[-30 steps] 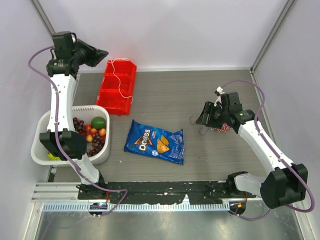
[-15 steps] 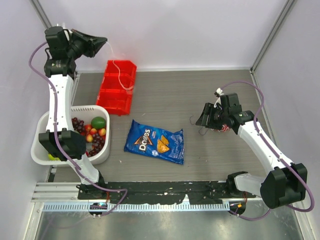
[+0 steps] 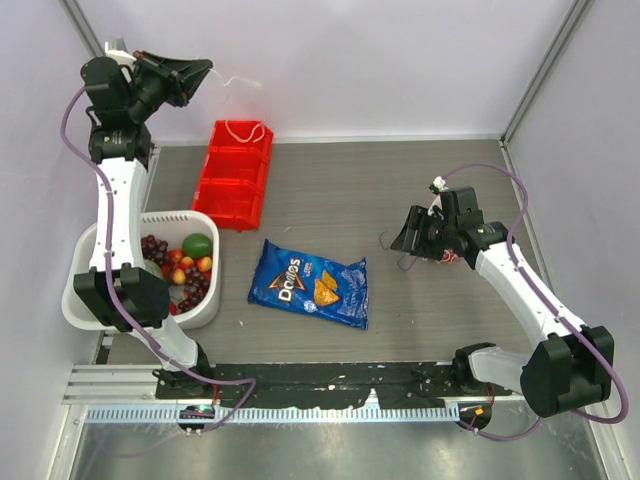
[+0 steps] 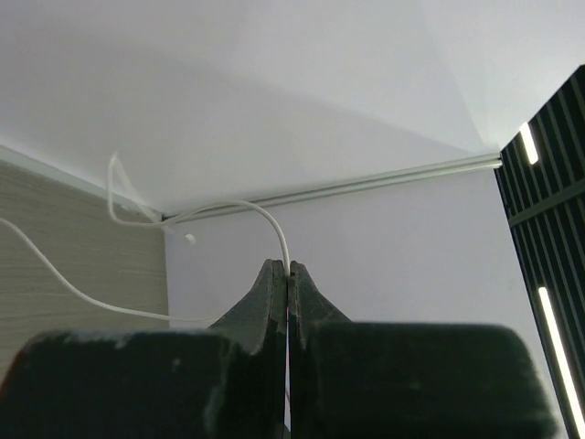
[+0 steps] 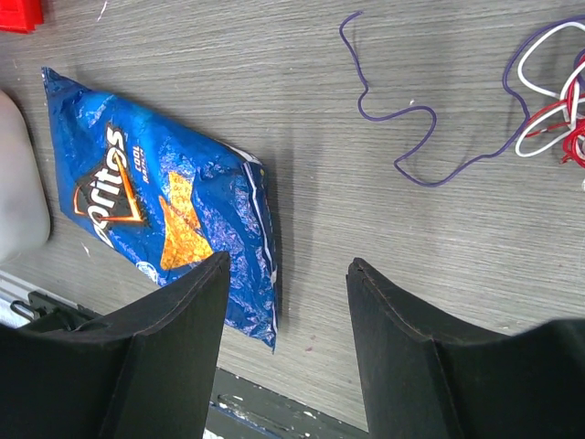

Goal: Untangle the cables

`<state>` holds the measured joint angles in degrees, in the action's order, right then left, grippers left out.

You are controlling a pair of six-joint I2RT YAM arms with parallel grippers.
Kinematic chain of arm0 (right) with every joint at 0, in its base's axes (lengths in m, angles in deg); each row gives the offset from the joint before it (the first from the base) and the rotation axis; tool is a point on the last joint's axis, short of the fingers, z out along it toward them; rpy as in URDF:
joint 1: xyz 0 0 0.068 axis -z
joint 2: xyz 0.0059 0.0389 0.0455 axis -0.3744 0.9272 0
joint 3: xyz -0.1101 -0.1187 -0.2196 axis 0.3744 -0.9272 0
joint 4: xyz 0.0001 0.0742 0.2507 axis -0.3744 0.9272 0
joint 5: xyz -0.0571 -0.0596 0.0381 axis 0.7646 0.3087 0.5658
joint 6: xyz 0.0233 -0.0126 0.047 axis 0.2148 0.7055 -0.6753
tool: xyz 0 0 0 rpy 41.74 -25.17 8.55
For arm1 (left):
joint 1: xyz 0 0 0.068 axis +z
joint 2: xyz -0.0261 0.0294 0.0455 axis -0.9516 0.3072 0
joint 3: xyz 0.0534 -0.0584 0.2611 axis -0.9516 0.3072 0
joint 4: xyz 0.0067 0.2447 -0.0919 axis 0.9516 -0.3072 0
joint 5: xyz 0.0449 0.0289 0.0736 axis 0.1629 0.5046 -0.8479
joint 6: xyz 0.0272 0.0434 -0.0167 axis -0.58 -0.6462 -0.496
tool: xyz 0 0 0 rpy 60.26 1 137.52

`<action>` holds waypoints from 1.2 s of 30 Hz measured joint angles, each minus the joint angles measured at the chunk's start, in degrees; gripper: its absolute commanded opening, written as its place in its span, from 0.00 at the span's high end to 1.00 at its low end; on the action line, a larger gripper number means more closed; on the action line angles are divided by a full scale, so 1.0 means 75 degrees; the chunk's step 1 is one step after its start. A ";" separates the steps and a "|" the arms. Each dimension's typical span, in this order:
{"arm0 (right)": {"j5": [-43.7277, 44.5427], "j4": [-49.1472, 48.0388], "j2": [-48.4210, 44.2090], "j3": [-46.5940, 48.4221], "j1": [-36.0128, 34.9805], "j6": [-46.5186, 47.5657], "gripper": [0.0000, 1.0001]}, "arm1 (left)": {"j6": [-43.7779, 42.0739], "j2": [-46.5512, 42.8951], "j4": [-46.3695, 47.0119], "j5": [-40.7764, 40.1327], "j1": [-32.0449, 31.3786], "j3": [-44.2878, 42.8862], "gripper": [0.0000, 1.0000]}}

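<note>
Holding one white cord high at far left, with the knot lying at right.
The left gripper (image 3: 203,72), raised above the far-left corner, was clenched on the white cord (image 3: 238,127), whose slack ran down and right into the red bin (image 3: 232,185). The right gripper (image 3: 402,238) hung released, grasping nothing. The other cables (image 5: 548,101) lay on the table just right of its tips, a bluish cord (image 5: 402,137) trailing leftward, so this arm looked nearer.

Bright, even, diffuse light throughout; walls (image 3: 350,60) near washed out. Right wrist view sharp; soft grey shadow band on table (image 5: 475,247) just right of chip bag (image 5: 155,192). Left wrist view: left gripper (image 4: 288,274) lower body blurred; light strips (image 4: 558,357) glare.
</note>
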<state>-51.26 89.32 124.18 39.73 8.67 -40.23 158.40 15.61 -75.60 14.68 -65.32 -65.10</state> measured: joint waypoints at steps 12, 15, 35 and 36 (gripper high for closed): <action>0.0000 -0.0006 0.0000 -0.0105 0.0000 -0.0015 0.41 | -0.1198 -0.0341 -0.2020 -0.0691 0.0163 0.0877 1.00; -0.0015 -0.0006 0.0000 -0.0108 0.0000 -0.0017 0.41 | -0.1539 -0.0388 -0.2445 -0.0903 0.0163 0.1026 1.00; -0.0061 -0.0061 0.0000 -0.0213 0.0000 -0.0041 0.41 | -0.2873 -0.0393 -0.4421 -0.2498 0.0015 0.2238 1.00; -0.0061 -0.0061 0.0000 -0.0213 0.0000 -0.0041 0.41 | -0.2961 -0.0393 -0.4514 -0.2623 -0.0029 0.2331 1.00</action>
<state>-51.72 88.86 124.18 38.13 8.67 -40.53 136.19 12.66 -109.46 -5.00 -65.54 -47.62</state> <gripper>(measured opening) 0.592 0.012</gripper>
